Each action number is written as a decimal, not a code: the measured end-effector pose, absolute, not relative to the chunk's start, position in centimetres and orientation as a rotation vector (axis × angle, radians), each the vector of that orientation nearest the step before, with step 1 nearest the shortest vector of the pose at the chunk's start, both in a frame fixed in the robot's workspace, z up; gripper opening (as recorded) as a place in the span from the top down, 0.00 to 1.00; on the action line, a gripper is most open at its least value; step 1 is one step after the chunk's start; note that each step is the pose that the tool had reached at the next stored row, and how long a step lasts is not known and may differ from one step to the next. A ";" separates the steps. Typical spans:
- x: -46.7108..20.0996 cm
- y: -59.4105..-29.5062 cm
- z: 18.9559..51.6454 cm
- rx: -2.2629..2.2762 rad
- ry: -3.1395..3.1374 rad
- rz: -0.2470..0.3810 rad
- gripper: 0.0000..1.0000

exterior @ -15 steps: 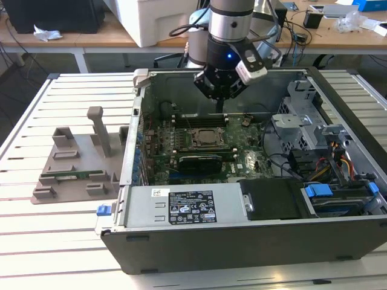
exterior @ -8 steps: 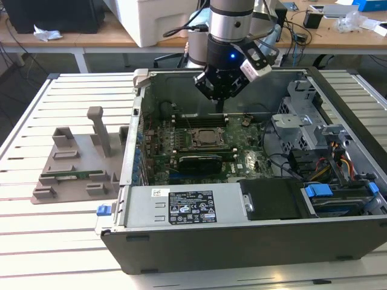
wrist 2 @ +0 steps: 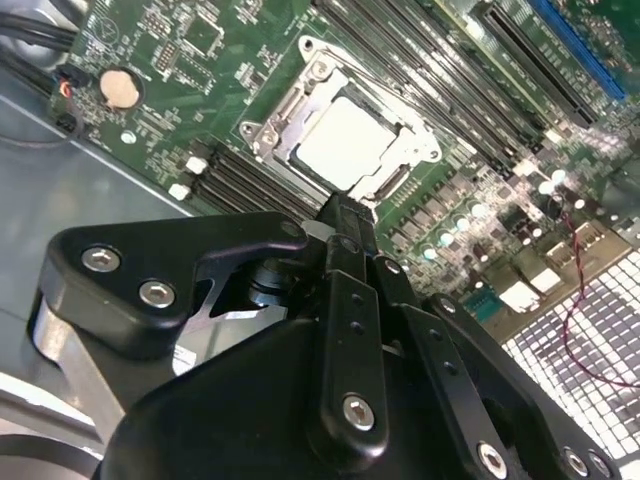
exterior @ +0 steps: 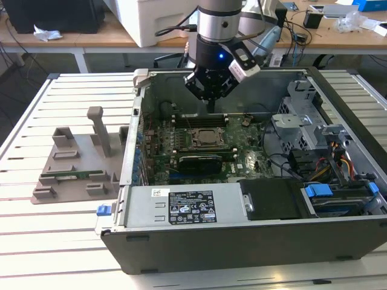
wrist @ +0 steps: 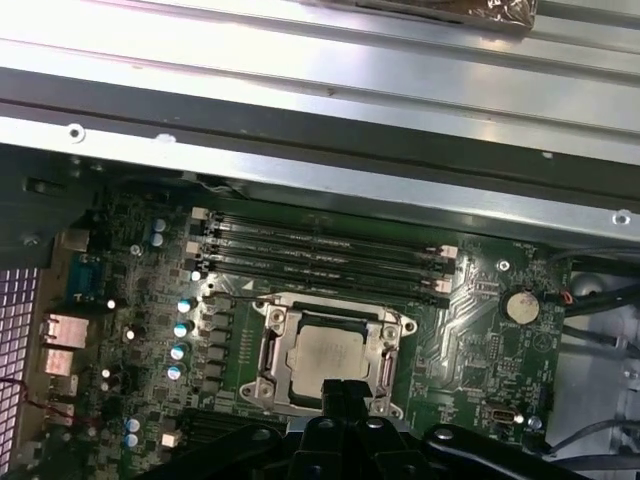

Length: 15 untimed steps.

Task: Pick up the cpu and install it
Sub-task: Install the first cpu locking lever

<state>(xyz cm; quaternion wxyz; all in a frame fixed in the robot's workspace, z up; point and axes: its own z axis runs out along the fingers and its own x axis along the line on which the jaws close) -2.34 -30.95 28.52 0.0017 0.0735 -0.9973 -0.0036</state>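
The cpu lies flat in its socket on the motherboard, its pale metal top facing up, framed by the silver retention bracket; in the second wrist view the chip looks seated square inside that frame, which suggests it is already placed rather than carried. The hand hangs just above the board inside the open computer case, at about 12 o'clock from the socket in the exterior view, and its fingers appear drawn together to a narrow point with nothing between them, the tip hovering beside the chip's edge. That stance fits a hand that is clear of the part and not gripping it. The memory slots run alongside the socket, and a round coin battery sits off at its 3 o'clock in the first wrist view. On the table, at 9 o'clock from the case, stands a grey moulded tray with upright posts. Whether the socket lever is latched is hard to make out, and the hand's own body hides the near edge of the socket in both wrist views.
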 end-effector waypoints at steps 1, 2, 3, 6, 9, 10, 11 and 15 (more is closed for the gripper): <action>-2.5 -30.9 28.5 0.231 -3.130 -0.011 0.89; -2.6 -30.9 28.5 0.231 -3.130 -0.011 0.89; -2.8 -30.9 28.5 0.231 -3.130 -0.011 0.89; -3.3 -30.9 28.5 0.231 -3.130 -0.011 0.89; -3.5 -30.9 28.5 0.231 -3.130 -0.011 0.89; -3.6 -30.9 28.5 0.231 -3.130 -0.011 0.89; -3.6 -30.9 28.5 0.231 -3.130 -0.011 0.89; -4.2 -30.9 28.5 0.231 -3.130 -0.011 0.89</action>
